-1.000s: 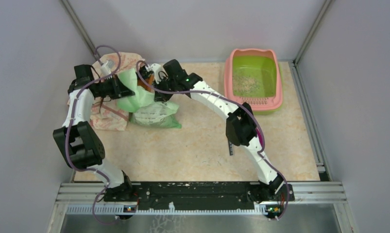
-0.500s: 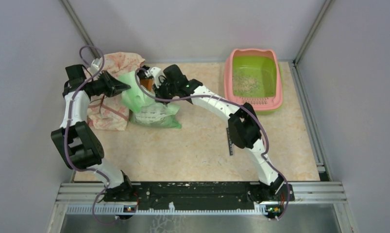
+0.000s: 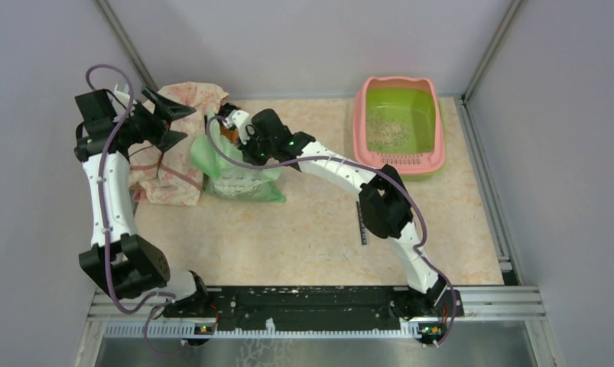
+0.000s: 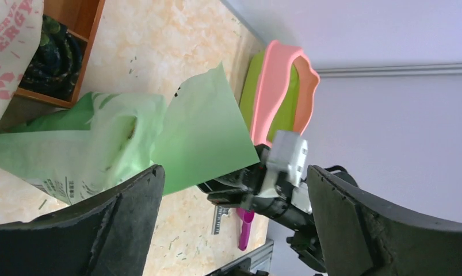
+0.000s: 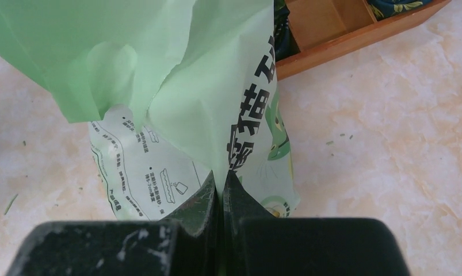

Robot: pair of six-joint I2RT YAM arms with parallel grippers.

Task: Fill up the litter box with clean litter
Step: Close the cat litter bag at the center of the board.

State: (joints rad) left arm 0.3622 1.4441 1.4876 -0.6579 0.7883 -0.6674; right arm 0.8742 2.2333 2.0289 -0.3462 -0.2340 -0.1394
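From above, the change is on the left side. A second ago the left fingers point(image 3: 173, 107) were clamped on the top of the green litter bag point(image 3: 241, 177), opposite the other arm. Now they stand wide apart and empty, drawn back and up toward the table's far left corner, over the pink-printed cloth sack point(image 3: 173, 172). The right arm point(image 3: 342, 164) is still at the bag's top, and the bag stands near the far edge, left of centre. The litter box point(image 3: 399, 126) sits in the far right corner, well apart from the bag. Only a thin scatter of clean litter point(image 3: 388, 131) lies on its green floor.

The left wrist camera shows both left fingers point(image 4: 130, 224) spread with nothing between them. Beyond them a loose green flap of the bag point(image 4: 205, 138) sticks up, with the wooden tray point(image 4: 61, 57) behind it. A purple scoop point(image 4: 244, 227) lies near the right arm.

The right wrist camera shows the right fingers point(image 5: 202, 201) pressed together on a fold of the bag's film point(image 5: 217, 115), the tray point(image 5: 355, 34) just behind.

I'd say the bag's mouth has just been pulled open and one side released. The filling itself is barely begun, and the litter must still cross the table to the box.
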